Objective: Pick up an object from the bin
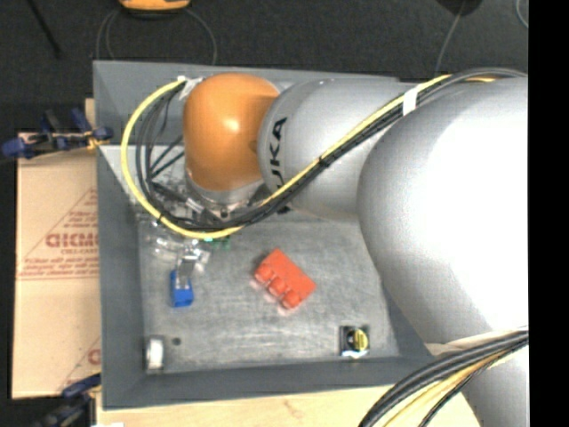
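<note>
gripper (pixel 185 254) low over the left part of the grey bin (pixel 120 310), just above a small blue thing (pixel 181 292)

a red-orange ridged block (pixel 284 280) lay tilted near the middle of the bin floor, with nothing touching it. left of the block, past a bare stretch of floor, the gripper hung under the arm's orange cover (pixel 222 132), looped about by yellow and black cables; how far it stood open, and whether it had hold of anything, could not be told. the blue thing lay left of the block, right at the gripper's lower end, touching or nearly so. lower left of the block sat a small white thing (pixel 154 353) by the bin's corner; lower right, a yellow-and-black thing (pixel 355 340) against the wall.
</note>
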Robot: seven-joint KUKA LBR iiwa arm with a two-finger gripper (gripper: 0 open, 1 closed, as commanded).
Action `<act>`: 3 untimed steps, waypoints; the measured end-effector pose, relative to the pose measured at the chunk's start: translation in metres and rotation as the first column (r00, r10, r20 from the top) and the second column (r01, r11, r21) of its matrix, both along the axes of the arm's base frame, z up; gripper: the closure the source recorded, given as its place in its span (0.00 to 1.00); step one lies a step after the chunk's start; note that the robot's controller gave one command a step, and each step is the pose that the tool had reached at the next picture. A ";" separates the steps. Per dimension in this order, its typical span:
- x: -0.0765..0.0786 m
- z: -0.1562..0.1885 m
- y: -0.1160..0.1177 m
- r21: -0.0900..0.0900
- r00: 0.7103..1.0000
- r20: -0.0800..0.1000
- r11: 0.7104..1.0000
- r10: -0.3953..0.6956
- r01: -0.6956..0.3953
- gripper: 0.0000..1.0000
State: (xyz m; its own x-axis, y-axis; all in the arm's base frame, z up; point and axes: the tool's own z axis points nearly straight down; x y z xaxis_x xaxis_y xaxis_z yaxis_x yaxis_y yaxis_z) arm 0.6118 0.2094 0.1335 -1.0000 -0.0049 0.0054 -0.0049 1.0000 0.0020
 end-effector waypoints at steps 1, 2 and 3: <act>-0.030 -0.019 0.026 0.017 0.968 0.030 0.968 -0.250 0.249 0.00; -0.082 -0.047 0.012 -0.003 0.931 0.005 0.931 0.364 -0.364 0.00; -0.082 -0.046 0.014 0.001 0.933 0.007 0.933 0.361 -0.361 1.00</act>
State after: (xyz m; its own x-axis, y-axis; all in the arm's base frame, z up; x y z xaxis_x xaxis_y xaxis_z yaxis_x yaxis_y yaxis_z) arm 0.5294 0.2235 0.0872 -0.9308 -0.3656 -0.0014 -0.3657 0.9307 0.0034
